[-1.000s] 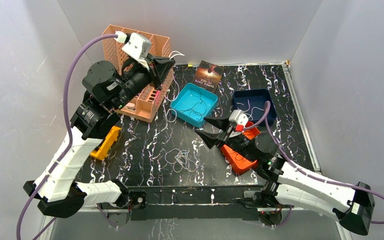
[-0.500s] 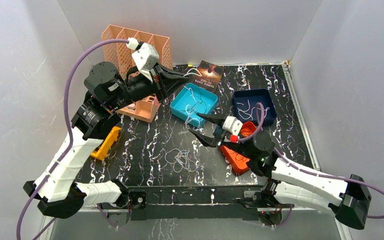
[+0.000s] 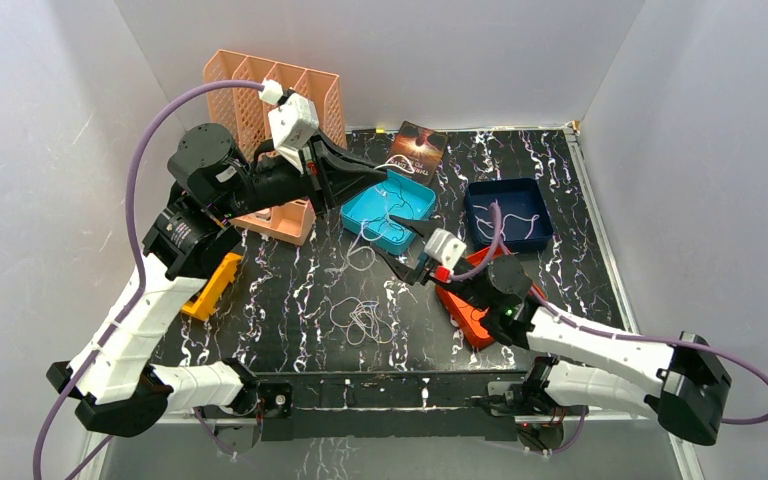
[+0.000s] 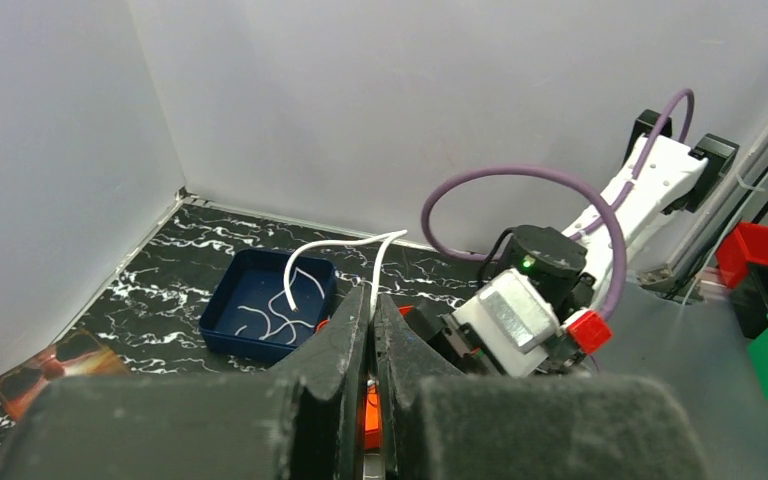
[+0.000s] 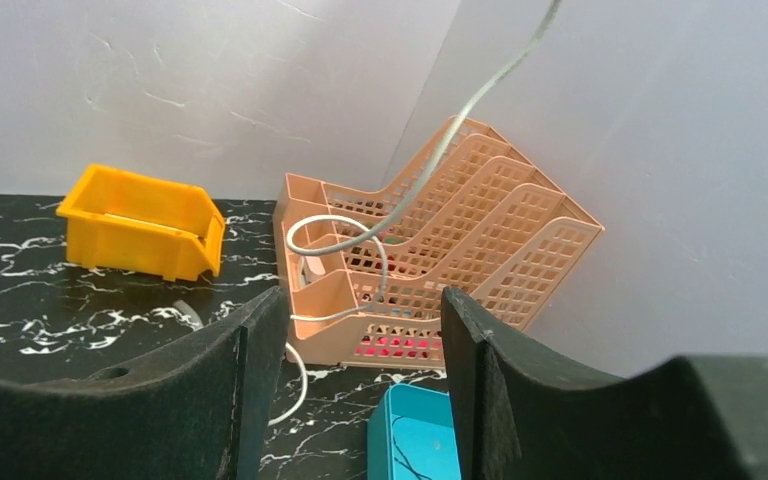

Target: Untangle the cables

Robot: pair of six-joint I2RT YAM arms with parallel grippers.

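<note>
You see a black, white-veined marble-pattern tabletop (image 3: 290,290). At its back left corner stands a peach plastic mesh file organizer (image 3: 240,85). A yellow plastic bin (image 3: 212,287) lies near the left edge. A teal square plastic tray (image 3: 422,205) sits mid-table, with a dark-covered paperback book (image 3: 418,148) just behind it. To your right are a navy square plastic tray (image 3: 505,186) and, nearer, an orange-red plastic bin (image 3: 470,318).
</note>
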